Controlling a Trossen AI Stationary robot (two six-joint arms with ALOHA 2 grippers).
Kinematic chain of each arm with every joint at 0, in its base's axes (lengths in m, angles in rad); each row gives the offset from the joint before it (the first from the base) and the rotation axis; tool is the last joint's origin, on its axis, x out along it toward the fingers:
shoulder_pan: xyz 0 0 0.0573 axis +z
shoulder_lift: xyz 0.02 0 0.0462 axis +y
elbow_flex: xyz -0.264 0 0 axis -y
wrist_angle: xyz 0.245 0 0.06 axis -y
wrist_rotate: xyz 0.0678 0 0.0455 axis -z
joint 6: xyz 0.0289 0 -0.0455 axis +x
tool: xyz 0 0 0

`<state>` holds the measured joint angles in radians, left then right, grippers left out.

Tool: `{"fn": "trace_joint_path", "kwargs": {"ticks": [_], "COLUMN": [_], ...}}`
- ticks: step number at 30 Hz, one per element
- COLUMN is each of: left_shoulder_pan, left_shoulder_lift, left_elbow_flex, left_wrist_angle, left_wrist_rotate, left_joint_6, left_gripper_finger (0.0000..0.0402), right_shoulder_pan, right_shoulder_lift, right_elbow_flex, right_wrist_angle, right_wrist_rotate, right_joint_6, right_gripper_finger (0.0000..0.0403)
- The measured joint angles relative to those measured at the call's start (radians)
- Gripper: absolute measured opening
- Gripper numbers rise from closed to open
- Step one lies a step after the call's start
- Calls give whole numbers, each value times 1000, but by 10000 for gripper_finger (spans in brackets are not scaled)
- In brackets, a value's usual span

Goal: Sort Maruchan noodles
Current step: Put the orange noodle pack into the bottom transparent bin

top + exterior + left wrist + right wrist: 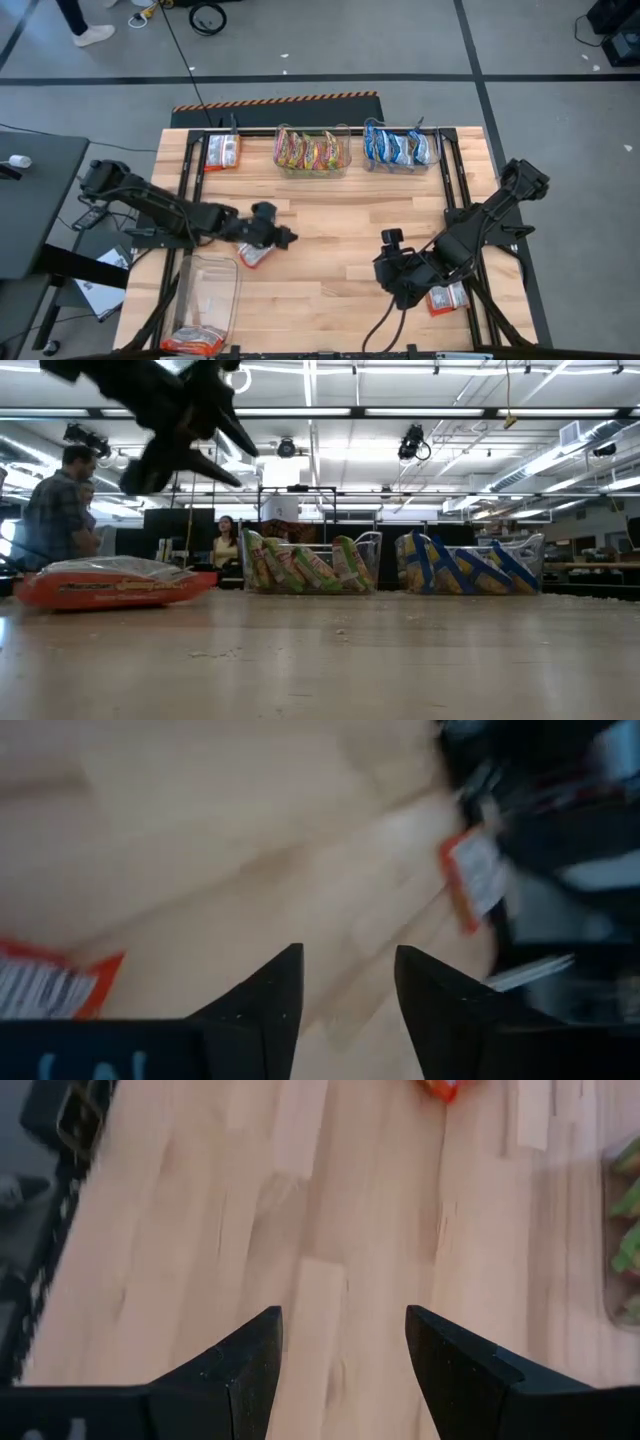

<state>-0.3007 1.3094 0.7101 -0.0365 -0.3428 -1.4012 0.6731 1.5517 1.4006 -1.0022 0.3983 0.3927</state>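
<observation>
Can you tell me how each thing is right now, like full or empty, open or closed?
Left tool: open, empty, above a red packet lying flat.
Right tool: open, empty, over bare table.
Middle tub: packed with yellow-green packets standing on edge.
Right tub: packed with blue packets.
Near-left tub: one red packet at its near end.
Other red packets: lying flat at far left, near left, near right.

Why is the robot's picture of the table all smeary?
Left wrist view: the wood and the red-orange packet are streaked by motion blur; only the hand's fingers look crisp. Low view: ceiling lights glare, and the left arm shows dark against them.
</observation>
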Motion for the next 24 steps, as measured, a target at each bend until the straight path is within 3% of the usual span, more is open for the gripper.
{"fn": "trace_joint_path", "kwargs": {"ticks": [6,9,14,20,24], "left_shoulder_pan": [-92,-120,-187,-205,-205], "left_shoulder_lift": [164,265,395,478,521], "left_elbow_flex": [343,443,480,480,480], "left_wrist_angle": [-666,-878,-905,-943,-1059], "left_wrist_rotate": [-41,-47,27,94,92], "left_joint_6": [-115,-124,24,-16,-72], "left_gripper_finger": [142,143,167,223,228], "right_shoulder_pan": [32,44,62,80,79], "right_shoulder_lift": [-33,-52,-67,-68,-68], "right_elbow_flex": [0,0,0,0,0], "right_wrist_angle": [-73,-72,-78,-79,-79], "right_wrist_rotate": [0,0,20,26,27], "right_joint_6": [2,1,32,60,60], "right_gripper_finger": [219,219,219,219,219]}}
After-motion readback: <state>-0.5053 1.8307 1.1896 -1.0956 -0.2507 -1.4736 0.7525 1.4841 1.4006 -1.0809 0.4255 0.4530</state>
